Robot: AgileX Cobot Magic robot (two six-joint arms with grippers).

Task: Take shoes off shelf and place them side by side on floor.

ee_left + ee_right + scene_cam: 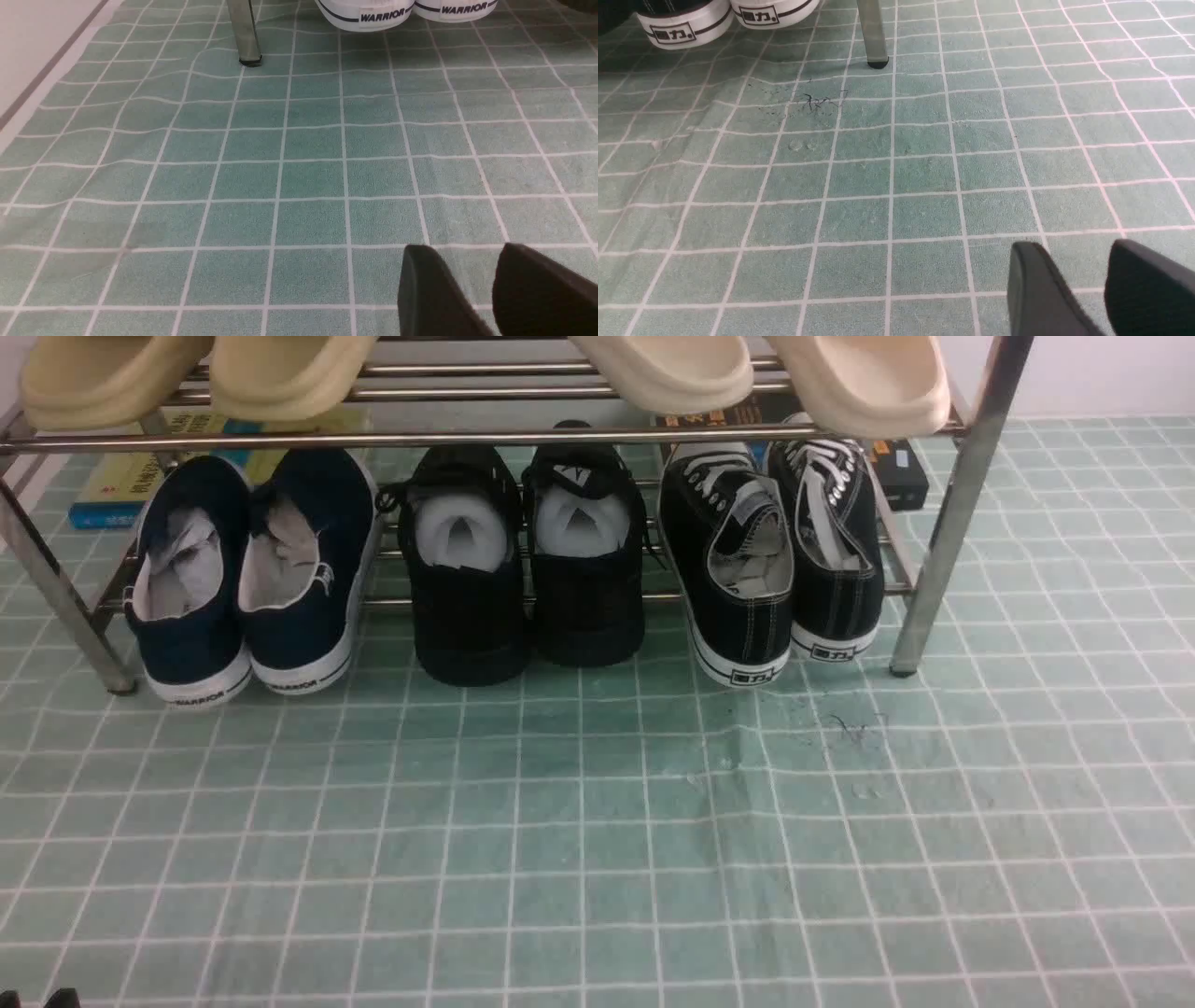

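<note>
The shoes (747, 607) — black canvas, white laces, striped white soles — sit at the right end of the shelf's (952, 513) lower tier. Their toes point up toward the back rails and their heels tip down toward the robot, so the open collars face outward, which looks a handy way to get at them. Their heels reach the floor (597, 840) or hang just over it; I can't tell which. The left shoe sits a little further forward than its mate.

On their left an all-black pair (523, 569) stands just beside them, and past that are the navy slip-ons (247, 579). On their right the shelf's slanted front leg is near. The top tier's front rail, loaded with pale slippers (672, 369), crosses low over the laces — I'd judge a straight lift cramped and a pull outward toward the robot the clearer way. Books (121, 485) lie behind the rack.

In front the gridded cloth lies open and wide, a bit wrinkled, with dark scuff marks (817, 100) near the leg. The left gripper (462, 256) and right gripper (1071, 254) hover low over it, well apart from the shelf, fingers parted and nothing in either.
</note>
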